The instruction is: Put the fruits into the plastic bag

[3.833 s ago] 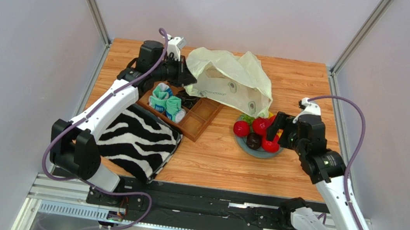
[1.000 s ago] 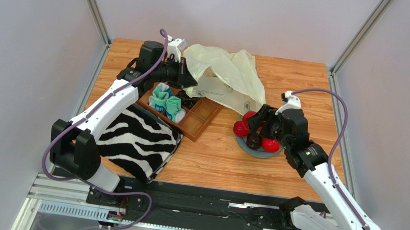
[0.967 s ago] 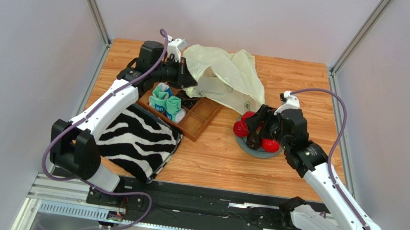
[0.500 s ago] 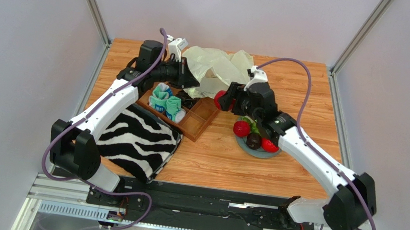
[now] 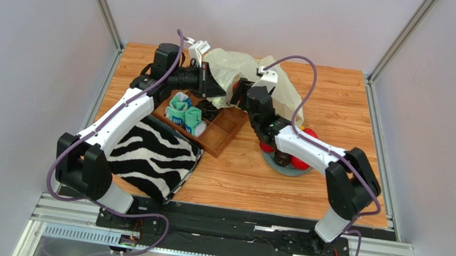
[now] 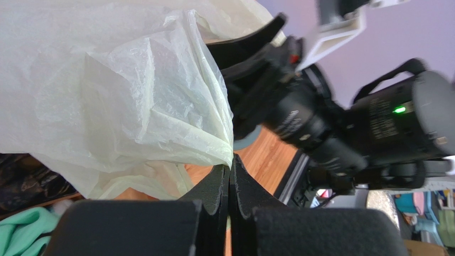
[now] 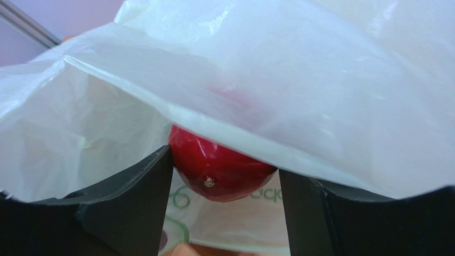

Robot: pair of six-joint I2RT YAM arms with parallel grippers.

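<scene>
Table [image 5: 345,103]: wood-grain top; it carries the plastic bag [image 5: 232,63] at its far middle, and every position below is given from that bag
Zebra-striped cloth [image 5: 155,158]: lies flat, well apart from the bag, toward the near left corner
Plastic bag, condition: pale cream, crinkled film with small printed marks; the mouth faces the right arm and is lifted
Wooden tray [image 5: 227,131]: divided into compartments, just beside the bag on its near left side; whether it touches the bag cannot be told
Plate [image 5: 276,168]: grey-blue, near the bag on its near right side, partly covered by the right arm
Rolled socks [image 5: 185,115]: teal and white, in the tray's left compartment, near the bag
Left gripper [image 6: 229,172]: at the bag's left edge; fingers pressed together with a fold of the film pinched between them, holding the edge up
Right gripper [image 7: 225,169]: at the bag's mouth; fingers spread and clamped on either side of the red fruit [image 7: 213,160]
Red fruit, position: the bag's upper film drapes over its top and a printed layer shows below it
Remaining fruits: three red [image 5: 301,163], one dark and one yellow on the plate, outside the bag
</scene>
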